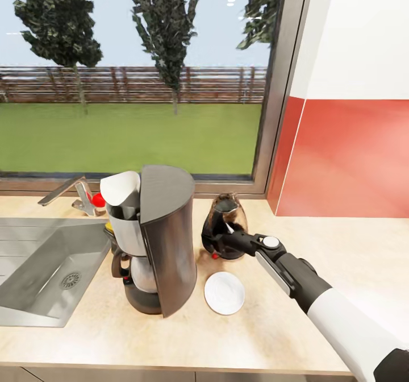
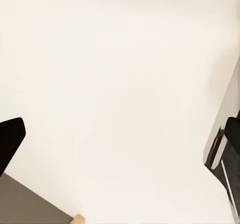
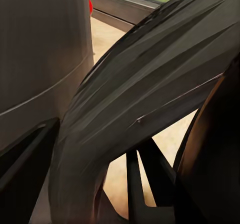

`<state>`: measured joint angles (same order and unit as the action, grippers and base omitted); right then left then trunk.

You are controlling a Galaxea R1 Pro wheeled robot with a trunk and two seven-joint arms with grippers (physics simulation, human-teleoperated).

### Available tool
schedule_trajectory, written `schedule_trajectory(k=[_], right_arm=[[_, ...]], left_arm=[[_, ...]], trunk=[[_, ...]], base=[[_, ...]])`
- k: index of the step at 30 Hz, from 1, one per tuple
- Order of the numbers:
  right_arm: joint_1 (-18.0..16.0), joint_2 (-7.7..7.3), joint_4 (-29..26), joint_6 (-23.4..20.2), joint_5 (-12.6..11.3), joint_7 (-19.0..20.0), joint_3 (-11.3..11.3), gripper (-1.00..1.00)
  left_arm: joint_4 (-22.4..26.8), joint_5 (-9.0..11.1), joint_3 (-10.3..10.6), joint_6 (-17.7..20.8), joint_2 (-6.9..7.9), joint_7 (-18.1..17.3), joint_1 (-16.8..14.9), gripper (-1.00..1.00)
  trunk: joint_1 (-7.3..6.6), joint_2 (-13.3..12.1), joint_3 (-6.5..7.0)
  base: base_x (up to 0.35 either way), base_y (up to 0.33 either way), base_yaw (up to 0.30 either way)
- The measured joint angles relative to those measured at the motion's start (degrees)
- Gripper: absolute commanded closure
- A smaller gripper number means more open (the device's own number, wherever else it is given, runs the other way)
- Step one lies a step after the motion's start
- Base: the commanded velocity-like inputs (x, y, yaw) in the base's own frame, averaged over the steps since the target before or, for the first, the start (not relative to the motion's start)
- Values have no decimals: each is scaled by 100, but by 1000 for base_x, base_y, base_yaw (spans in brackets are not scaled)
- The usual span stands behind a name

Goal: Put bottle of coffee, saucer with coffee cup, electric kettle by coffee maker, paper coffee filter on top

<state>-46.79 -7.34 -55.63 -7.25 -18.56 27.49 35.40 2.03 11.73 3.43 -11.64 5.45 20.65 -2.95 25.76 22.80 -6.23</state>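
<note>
The coffee maker (image 1: pixel 165 240) stands on the kitchen countertop (image 1: pixel 341 257) beside the sink, and the white paper coffee filter (image 1: pixel 120 187) rests in its top. Right of it stands the electric kettle (image 1: pixel 227 217), upright on the counter. My right gripper (image 1: pixel 224 239) is shut on its black loop handle (image 3: pixel 150 99), close to the coffee maker's grey back (image 3: pixel 40 59). The saucer (image 1: pixel 224 293) lies bare in front of the kettle. A yellow bit (image 1: pixel 108 230) peeks out left of the coffee maker; I cannot tell what it is. The coffee cup is out of view. My left gripper (image 2: pixel 120 144) is open before a pale wall.
A steel sink (image 1: pixel 45 262) with a faucet (image 1: pixel 74 191) and a red knob (image 1: pixel 99 199) lies left of the coffee maker. A window runs behind the counter, and a red wall panel (image 1: pixel 346 160) rises at the right. Bare counter stretches to the right of the kettle.
</note>
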Motion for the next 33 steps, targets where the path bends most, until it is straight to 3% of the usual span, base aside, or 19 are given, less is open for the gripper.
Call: schedule_trajectory(k=[4, 5, 33], right_arm=[[2, 0, 20, 7, 6, -12, -5, 100], [2, 0, 27, 7, 5, -13, -6, -100], [1, 25, 176, 8, -13, -12, -1, -100]], left_arm=[[44, 1, -2, -1, 0, 0, 0, -100], [44, 1, -2, -2, 0, 0, 0, -100], [54, -3, -2, -2, 0, -3, 0, -100]], trunk=[[0, 0, 0], [0, 0, 0], [0, 1, 0]], base=[[0, 0, 0], [0, 0, 0], [0, 0, 0]])
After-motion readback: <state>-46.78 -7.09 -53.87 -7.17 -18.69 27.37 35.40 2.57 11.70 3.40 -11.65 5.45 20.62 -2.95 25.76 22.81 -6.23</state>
